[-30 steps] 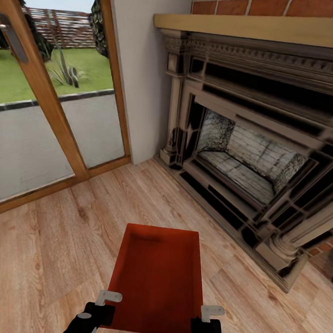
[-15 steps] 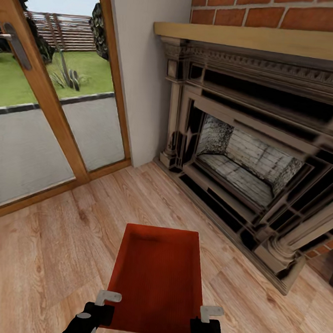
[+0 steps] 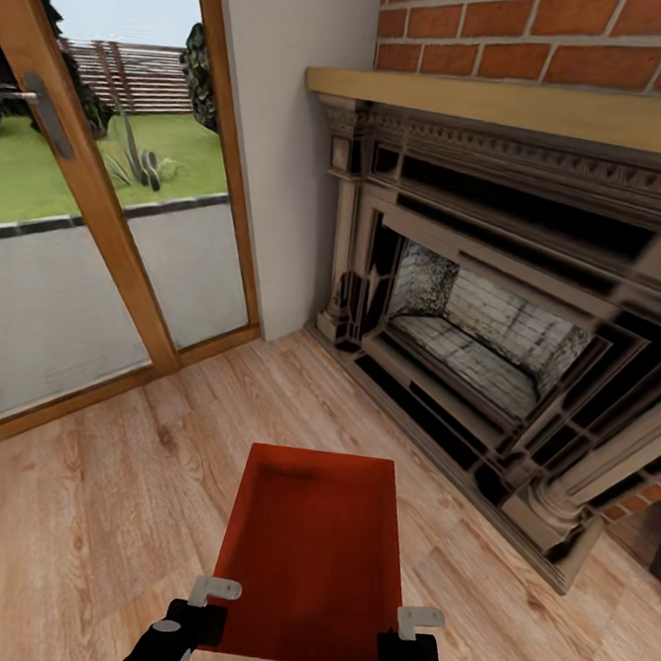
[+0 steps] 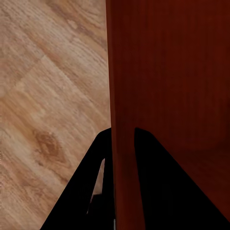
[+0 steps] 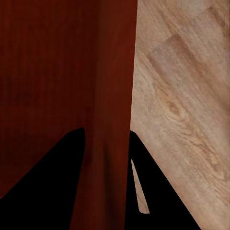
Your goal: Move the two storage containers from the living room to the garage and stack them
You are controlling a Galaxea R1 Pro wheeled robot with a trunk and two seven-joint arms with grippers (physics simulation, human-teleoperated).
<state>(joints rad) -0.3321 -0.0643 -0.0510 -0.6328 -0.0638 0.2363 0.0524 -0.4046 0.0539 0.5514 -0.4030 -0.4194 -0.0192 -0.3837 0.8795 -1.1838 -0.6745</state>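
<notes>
Container carried between both arms, living room

The storage container (image 3: 311, 553) hangs above the wood-plank floor (image 3: 78, 509), its long axis running from near to far, the fireplace (image 3: 491, 313) far right. The left gripper (image 3: 212, 600) is clamped on its near left wall and the right gripper (image 3: 415, 623) on its near right wall, each pinching the wall between its fingers

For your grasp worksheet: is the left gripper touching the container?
Touching. In the left wrist view, the left gripper has its dark fingers straddling the container wall.
</notes>
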